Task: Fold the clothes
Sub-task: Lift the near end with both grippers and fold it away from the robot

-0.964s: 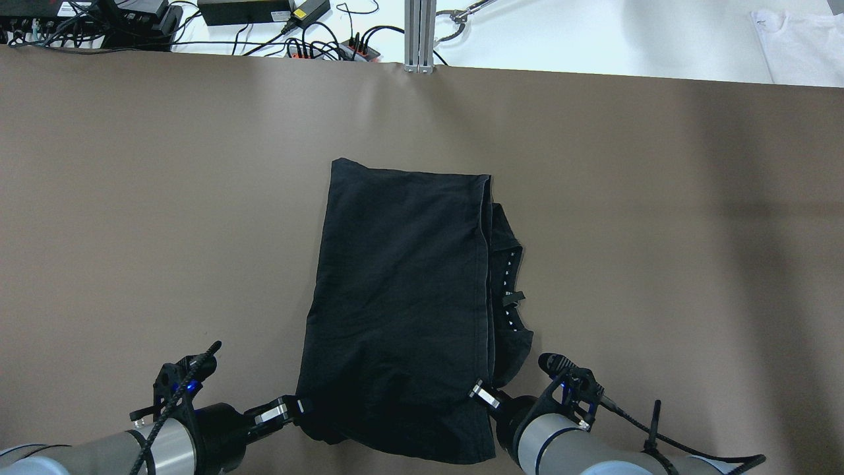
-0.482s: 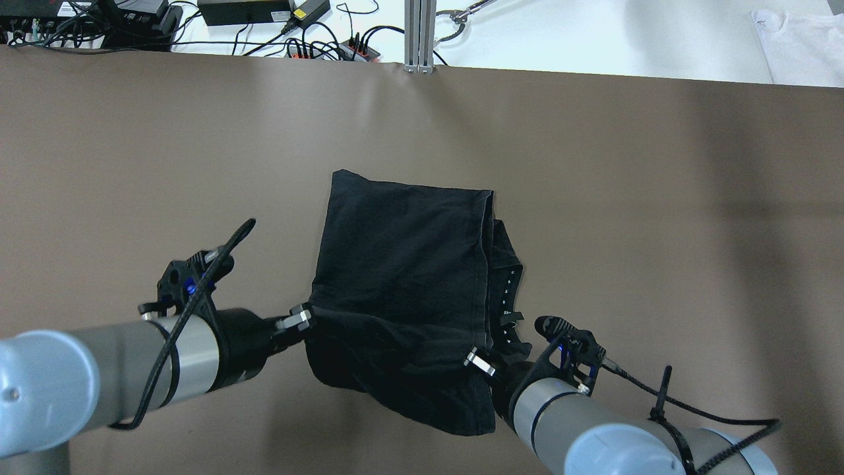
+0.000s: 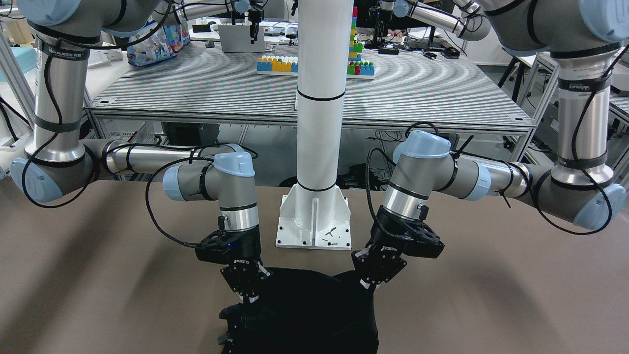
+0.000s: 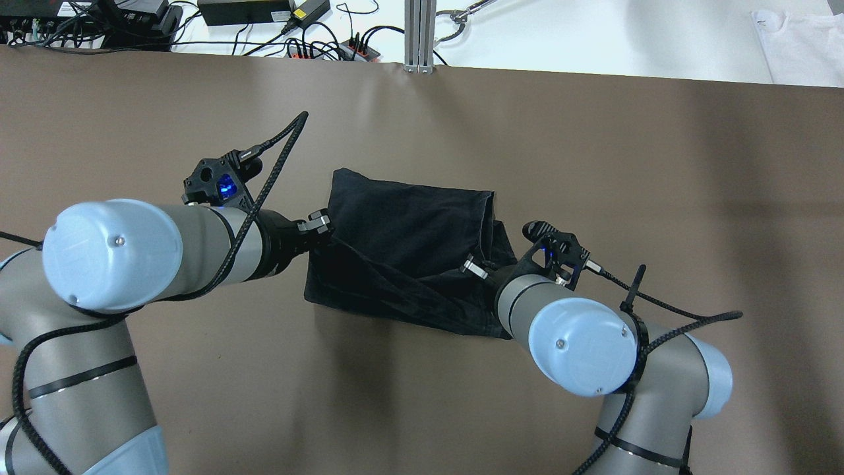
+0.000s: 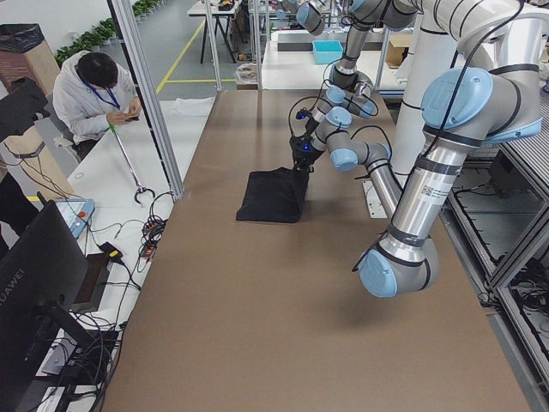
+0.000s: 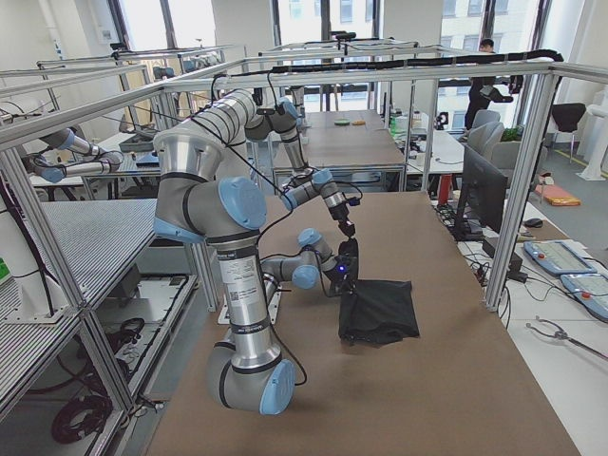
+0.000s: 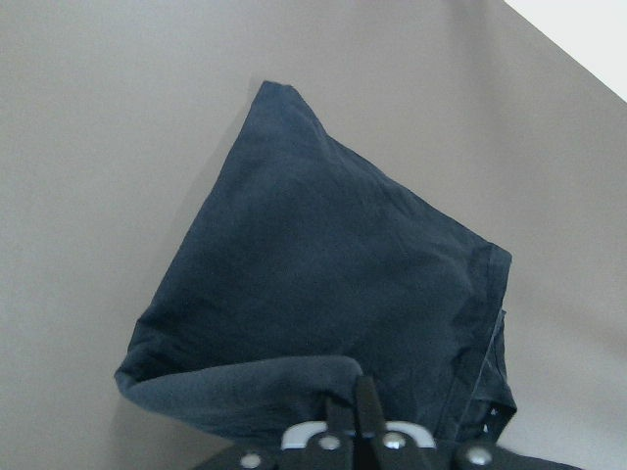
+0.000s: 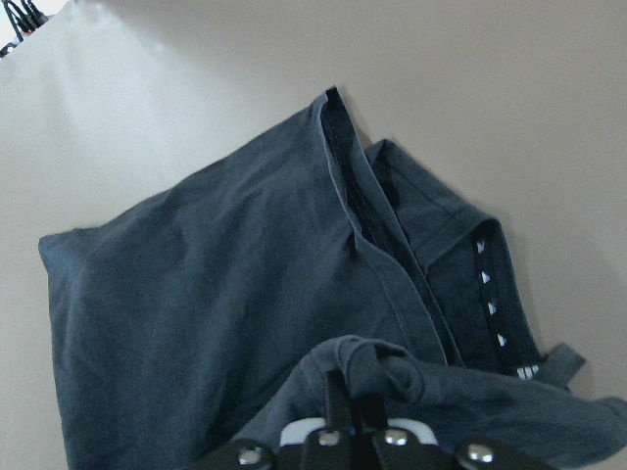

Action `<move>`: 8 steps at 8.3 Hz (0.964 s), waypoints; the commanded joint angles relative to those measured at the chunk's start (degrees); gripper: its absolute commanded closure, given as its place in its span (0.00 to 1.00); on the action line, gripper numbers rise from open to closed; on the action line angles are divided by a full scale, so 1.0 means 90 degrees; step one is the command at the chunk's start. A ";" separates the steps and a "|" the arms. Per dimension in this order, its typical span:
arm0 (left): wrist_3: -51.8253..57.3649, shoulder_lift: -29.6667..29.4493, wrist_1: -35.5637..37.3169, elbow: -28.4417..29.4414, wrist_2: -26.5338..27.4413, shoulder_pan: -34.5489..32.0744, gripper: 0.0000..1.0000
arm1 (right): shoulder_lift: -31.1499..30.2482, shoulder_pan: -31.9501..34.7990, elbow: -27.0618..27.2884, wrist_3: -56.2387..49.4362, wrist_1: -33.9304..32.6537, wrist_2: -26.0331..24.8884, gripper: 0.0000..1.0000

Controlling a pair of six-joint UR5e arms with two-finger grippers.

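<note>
The clothes (image 4: 409, 224), one black garment, lie mid-table with the near hem lifted and carried over the rest, so a loose fold hangs toward me. My left gripper (image 4: 321, 224) is shut on the hem's left corner, and its wrist view shows the fingers pinching a rolled edge (image 7: 294, 377). My right gripper (image 4: 471, 267) is shut on the right corner (image 8: 377, 372). White printed marks (image 8: 490, 294) run along a strip on the garment's right side. From the front, both grippers (image 3: 367, 285) (image 3: 250, 295) hold the cloth (image 3: 314, 314) well above the table.
The white pillar's base plate (image 3: 314, 221) stands behind the garment on my side. Cables and power supplies (image 4: 264, 20), an aluminium post (image 4: 420, 33) and a white cloth (image 4: 798, 46) lie past the brown mat's far edge. A person (image 5: 94, 86) sits beyond that edge.
Both grippers have moved away from me and upward with the garment's near hem, drawing it over the rest. The visible garment has shortened front to back.
</note>
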 commanded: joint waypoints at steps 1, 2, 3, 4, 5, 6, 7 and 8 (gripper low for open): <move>0.0487 -0.0530 0.0051 0.0967 -0.0058 -0.0567 1.00 | 0.0383 0.0515 -0.0581 -0.0315 0.0008 0.0151 1.00; 0.0623 -0.0842 0.0041 0.1493 -0.0058 -0.0627 1.00 | 0.0636 0.0555 -0.0970 -0.0344 0.0018 0.0151 1.00; 0.0712 -0.1145 0.0041 0.1895 -0.0058 -0.0714 1.00 | 0.0967 0.0662 -0.1428 -0.0354 0.0028 0.0151 1.00; 0.0722 -0.1322 -0.0007 0.2276 -0.0068 -0.0831 1.00 | 0.1222 0.0721 -0.1906 -0.0364 0.0057 0.0151 1.00; 0.0925 -0.1527 -0.0047 0.2715 -0.0068 -0.0871 1.00 | 0.1398 0.0799 -0.2249 -0.0471 0.0057 0.0151 1.00; 0.1101 -0.1645 -0.0153 0.3087 -0.0068 -0.0939 1.00 | 0.1429 0.0887 -0.2504 -0.0655 0.0067 0.0160 1.00; 0.1239 -0.1801 -0.0357 0.3554 -0.0068 -0.1065 1.00 | 0.1429 0.0936 -0.2691 -0.0725 0.0231 0.0170 1.00; 0.1424 -0.2025 -0.0649 0.4216 -0.0058 -0.1105 1.00 | 0.1429 0.0965 -0.3031 -0.0735 0.0581 0.0160 1.00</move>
